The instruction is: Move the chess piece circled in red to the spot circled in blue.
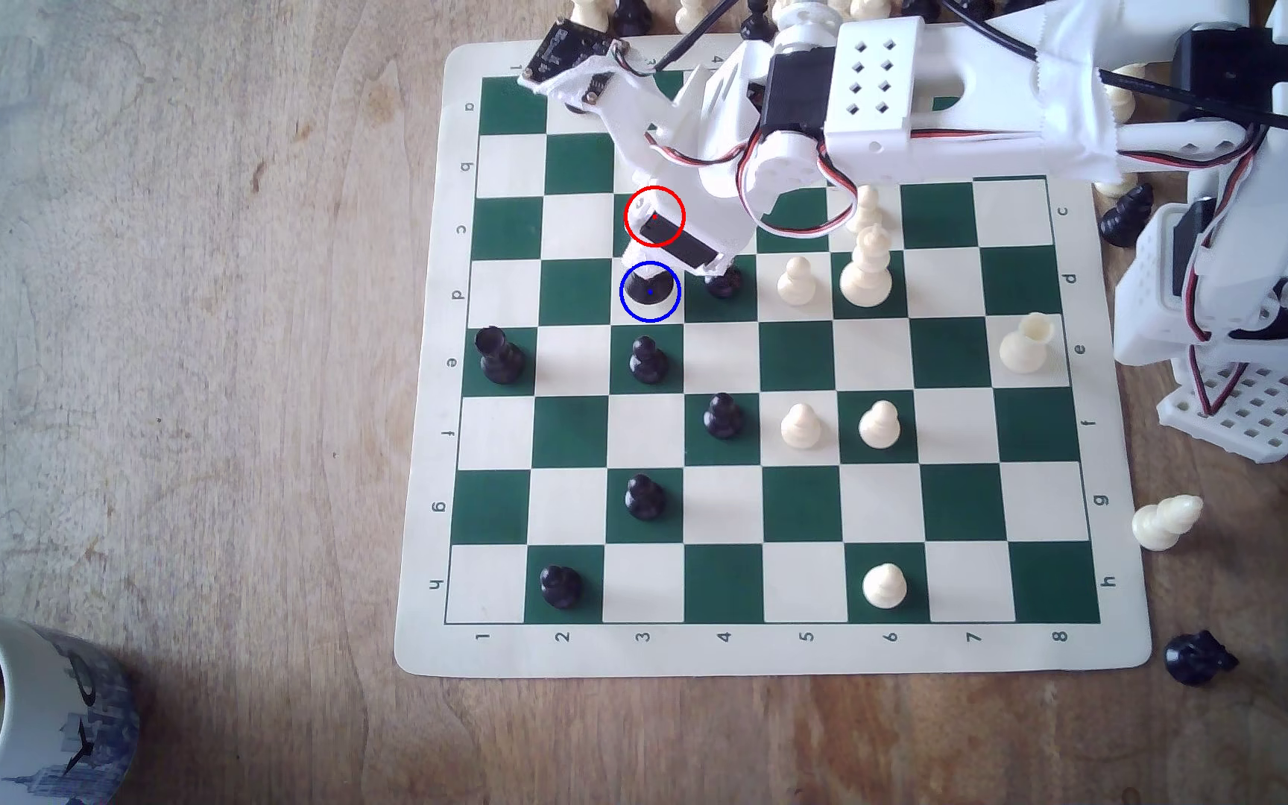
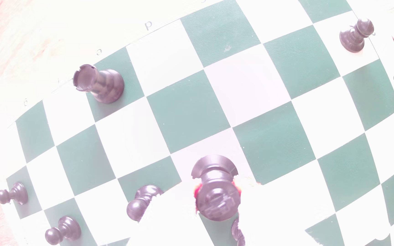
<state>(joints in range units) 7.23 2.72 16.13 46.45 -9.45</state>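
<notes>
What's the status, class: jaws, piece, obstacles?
Gripper shut on tall black piece. Base inside blue-ringed square. Black pawn on adjoining square.

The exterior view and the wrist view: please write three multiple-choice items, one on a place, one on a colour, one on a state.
1. Where is the base of the tall black piece?
A. inside the blue ring
B. off the board
C. on a green corner square

2. Which colour is the square under the black rook?
A. cream
B. green
C. red

3. How does the gripper stand?
A. wide open over a bare square
B. closed on the tall black piece
C. holding a white pawn

Answers:
1 A: the tall black piece has its base in the blue ring.
2 B: the black rook stands on green.
3 B: the gripper presses both its sides.
</notes>
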